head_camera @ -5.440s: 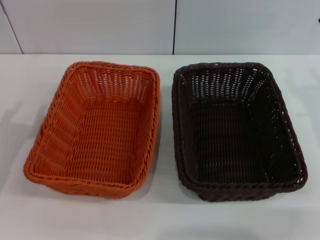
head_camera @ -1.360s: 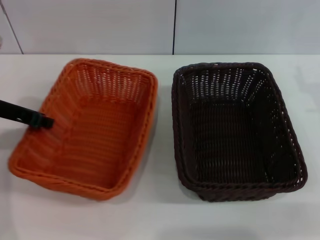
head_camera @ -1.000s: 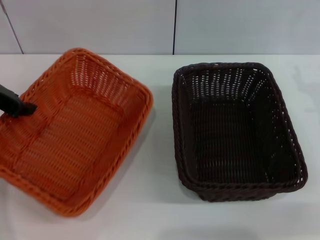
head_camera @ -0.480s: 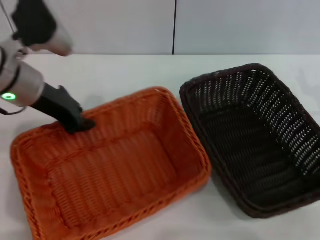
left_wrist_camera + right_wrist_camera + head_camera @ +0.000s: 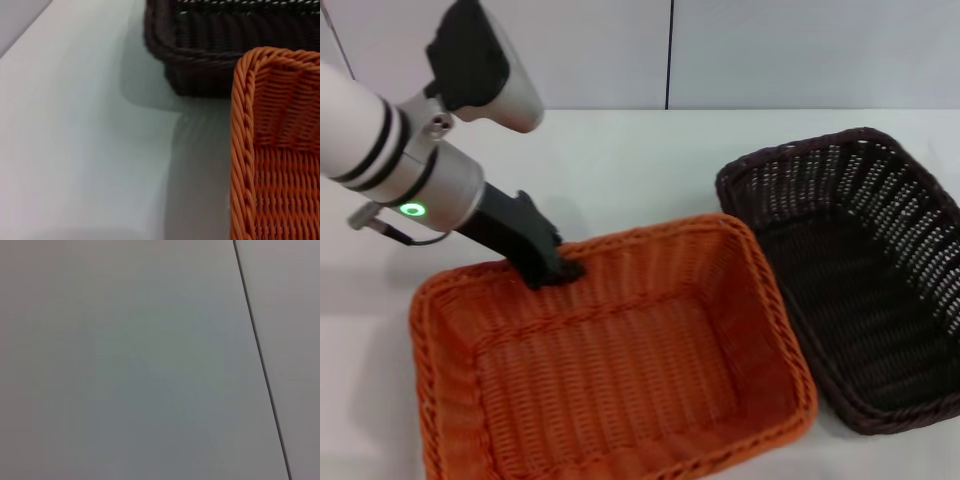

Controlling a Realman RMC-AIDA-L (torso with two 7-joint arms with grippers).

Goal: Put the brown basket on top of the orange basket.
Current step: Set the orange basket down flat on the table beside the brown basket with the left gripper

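Presently my left hand point(image 5: 552, 270) clamps the orange basket point(image 5: 620, 370) rim, positioning it beside the brown basket point(image 5: 860, 270) on the desk point(image 5: 640, 160); next I must fetch the latter.

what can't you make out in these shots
- Left gripper, head view: it sits at the far rim of the orange basket, but the dark wrist body hides whether it is closed on that rim.
- Orange basket, head view: near edge cut off by the picture's bottom.
- Brown basket, head view: right side cut off by the picture's edge; left wrist view shows one corner only.
- Right gripper: in no view; its wrist view shows only a blank pale surface.
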